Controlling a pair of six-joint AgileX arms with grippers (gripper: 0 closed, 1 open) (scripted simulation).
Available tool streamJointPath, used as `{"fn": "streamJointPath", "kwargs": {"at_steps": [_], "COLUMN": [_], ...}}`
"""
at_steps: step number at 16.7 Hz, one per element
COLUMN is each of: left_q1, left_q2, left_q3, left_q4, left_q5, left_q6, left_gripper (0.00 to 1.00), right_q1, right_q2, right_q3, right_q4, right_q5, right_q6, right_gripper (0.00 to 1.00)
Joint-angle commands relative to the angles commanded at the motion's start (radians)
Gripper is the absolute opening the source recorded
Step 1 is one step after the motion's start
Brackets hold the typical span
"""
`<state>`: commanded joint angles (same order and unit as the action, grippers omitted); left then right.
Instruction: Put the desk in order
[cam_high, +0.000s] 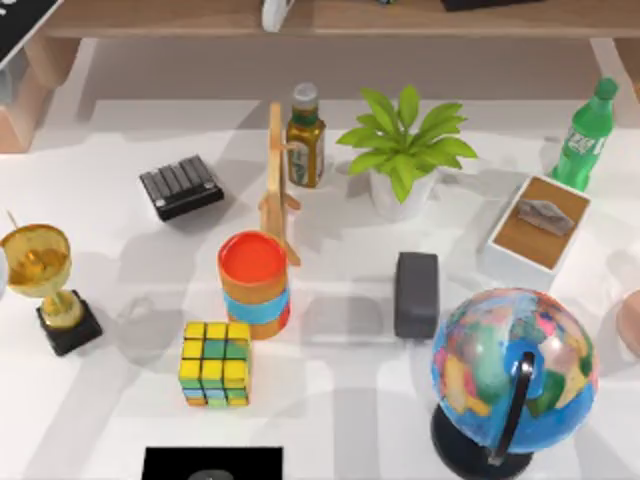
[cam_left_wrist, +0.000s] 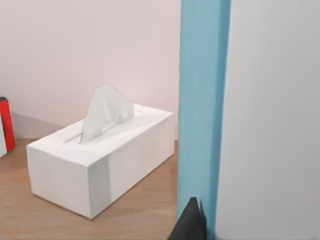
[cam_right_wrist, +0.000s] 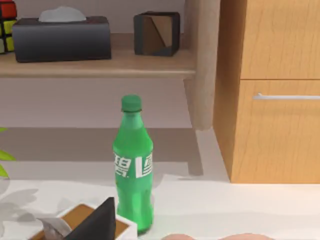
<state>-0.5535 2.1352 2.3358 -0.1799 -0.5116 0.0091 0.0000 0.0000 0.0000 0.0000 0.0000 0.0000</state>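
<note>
My white desk (cam_high: 340, 400) carries a green bottle (cam_high: 585, 135), a gold trophy (cam_high: 40, 265) and a multicoloured cube (cam_high: 214, 363).

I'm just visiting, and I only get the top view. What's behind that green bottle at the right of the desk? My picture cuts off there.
Observer: Behind the green bottle, the right wrist view shows a wooden shelf carrying a dark tissue box.
Operator: Anything else on that shelf?
Observer: Yes, a dark open-sided frame stands beside the dark tissue box, apart from it.
Operator: And what does the left wrist camera see?
Observer: A white tissue box resting on a wooden surface, with one tissue sticking up from its slot.
</note>
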Motion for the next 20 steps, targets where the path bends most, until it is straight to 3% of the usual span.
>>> {"fn": "streamJointPath", "kwargs": {"at_steps": [5, 15, 20], "left_q1": [-0.005, -0.05, 0.002], "left_q2": [-0.004, -0.156, -0.196], "left_q3": [-0.003, -0.174, -0.165], "left_q4": [0.001, 0.021, 0.03], "left_q5": [-0.002, -0.049, -0.038], "left_q6": [0.001, 0.004, 0.047], "left_gripper": [0.0, 0.0, 0.0], "right_q1": [0.0, 0.0, 0.0], "right_q2": [0.0, 0.0, 0.0], "right_q3": [0.0, 0.0, 0.0], "right_q4": [0.0, 0.0, 0.0], "right_q5": [0.0, 0.0, 0.0], "right_q6": [0.0, 0.0, 0.0], "right_gripper": [1.0, 1.0, 1.0]}}
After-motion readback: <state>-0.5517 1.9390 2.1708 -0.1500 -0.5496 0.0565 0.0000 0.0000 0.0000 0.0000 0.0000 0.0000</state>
